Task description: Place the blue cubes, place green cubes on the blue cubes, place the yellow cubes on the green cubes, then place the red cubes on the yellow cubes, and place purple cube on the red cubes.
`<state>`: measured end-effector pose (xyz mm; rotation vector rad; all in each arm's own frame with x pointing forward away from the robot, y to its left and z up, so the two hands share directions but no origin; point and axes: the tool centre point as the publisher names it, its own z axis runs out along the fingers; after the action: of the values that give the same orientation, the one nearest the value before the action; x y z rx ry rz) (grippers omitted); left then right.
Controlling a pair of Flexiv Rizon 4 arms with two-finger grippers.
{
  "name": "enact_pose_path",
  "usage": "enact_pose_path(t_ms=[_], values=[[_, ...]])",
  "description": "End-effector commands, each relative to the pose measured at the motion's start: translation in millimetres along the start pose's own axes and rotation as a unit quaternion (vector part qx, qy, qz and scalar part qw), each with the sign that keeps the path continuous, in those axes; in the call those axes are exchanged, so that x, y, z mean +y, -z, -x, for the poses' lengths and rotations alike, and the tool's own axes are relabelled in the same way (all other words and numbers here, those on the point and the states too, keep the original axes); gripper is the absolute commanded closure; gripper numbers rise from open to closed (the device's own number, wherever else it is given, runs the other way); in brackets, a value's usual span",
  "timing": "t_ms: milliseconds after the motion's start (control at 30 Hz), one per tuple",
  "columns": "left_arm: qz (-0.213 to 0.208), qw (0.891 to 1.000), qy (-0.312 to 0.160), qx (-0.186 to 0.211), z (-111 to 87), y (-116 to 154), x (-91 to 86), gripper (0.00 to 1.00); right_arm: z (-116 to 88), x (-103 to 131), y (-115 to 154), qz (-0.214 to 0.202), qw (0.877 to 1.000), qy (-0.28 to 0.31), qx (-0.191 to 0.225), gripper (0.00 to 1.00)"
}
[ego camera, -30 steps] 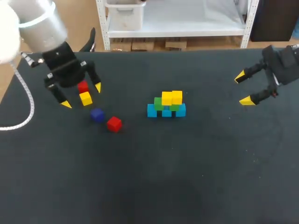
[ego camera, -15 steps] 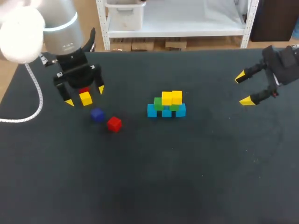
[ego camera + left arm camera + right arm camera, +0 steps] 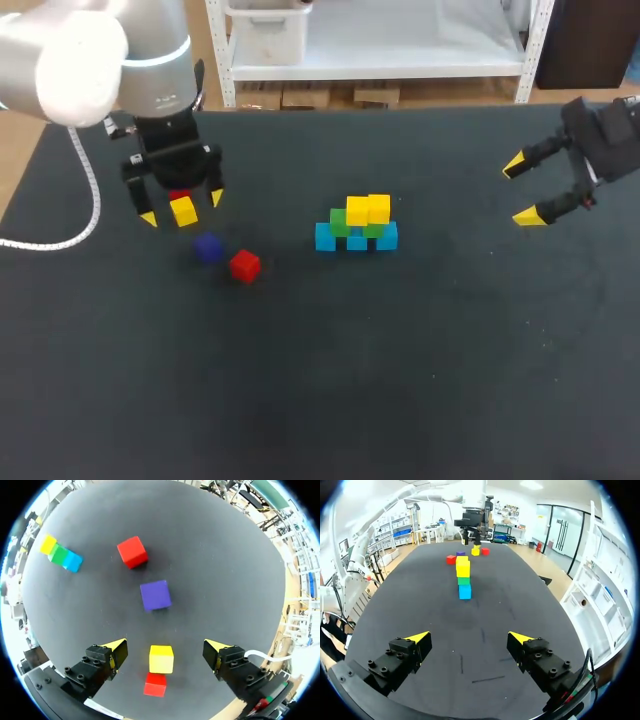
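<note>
Taken from the left pincer outward, with 12 o'clock toward the far edge of the bench: the pincer is released and holds nothing. The loose yellow cube lies between its two fingers, apart from both. The finger line runs about 8 to 2 o'clock, and the cube's sides look nearly square to it. I judge this cube is the next to be taken, so the move mostly needs a straight descent and a closing.

One red cube sits just beside it at 12 o'clock and could be knocked. The purple cube is near at 5 o'clock, and the other red cube a little past it. The stack of blue, green and yellow stands at 3 o'clock, well apart.

The right pincer, also released, hangs farther off at 3 o'clock, so the left arm is much nearer.
</note>
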<state>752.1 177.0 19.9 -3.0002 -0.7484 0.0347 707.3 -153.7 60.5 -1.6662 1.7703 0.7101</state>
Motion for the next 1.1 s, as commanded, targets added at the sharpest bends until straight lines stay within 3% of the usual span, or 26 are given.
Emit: enact_pose_path(t_ms=[33,400,433,667,700,733,833,1100], values=[[-0.011,1.0,0.002,-0.002,-11.2,-4.7,4.8,0.0,-0.4,-0.2,-0.3,0.0,1.0,0.001,-0.001,0.0],[-0.003,1.0,0.014,0.001,-27.2,-9.5,3.9,0.0,-0.4,-0.2,-0.3,0.0,1.0,0.001,-0.001,0.0],[-0.002,1.0,0.015,0.001,-28.1,-9.8,3.9,0.08,-0.4,-0.2,-0.3,0.0,1.0,0.001,-0.001,0.0],[0.007,1.0,0.016,0.001,-30.3,-12.2,4.8,0.15,-0.4,-0.2,-0.3,0.0,1.0,0.001,-0.001,0.0],[0.008,1.0,0.017,0.0,-30.3,-12.4,4.9,0.2,-0.4,-0.2,-0.3,0.0,1.0,0.001,-0.001,0.0],[0.009,1.0,0.017,0.0,-30.7,-13.0,5.3,0.32,-0.4,-0.2,-0.3,0.0,1.0,0.001,-0.001,0.0],[0.01,1.0,0.017,0.0,-29.7,-14.8,5.6,0.45,-0.4,-0.2,-0.3,0.0,1.0,0.001,-0.001,0.0],[0.014,1.0,0.02,-0.003,-27.3,-22.3,4.7,0.52,-0.4,-0.2,-0.3,0.0,1.0,0.001,-0.001,0.0]])
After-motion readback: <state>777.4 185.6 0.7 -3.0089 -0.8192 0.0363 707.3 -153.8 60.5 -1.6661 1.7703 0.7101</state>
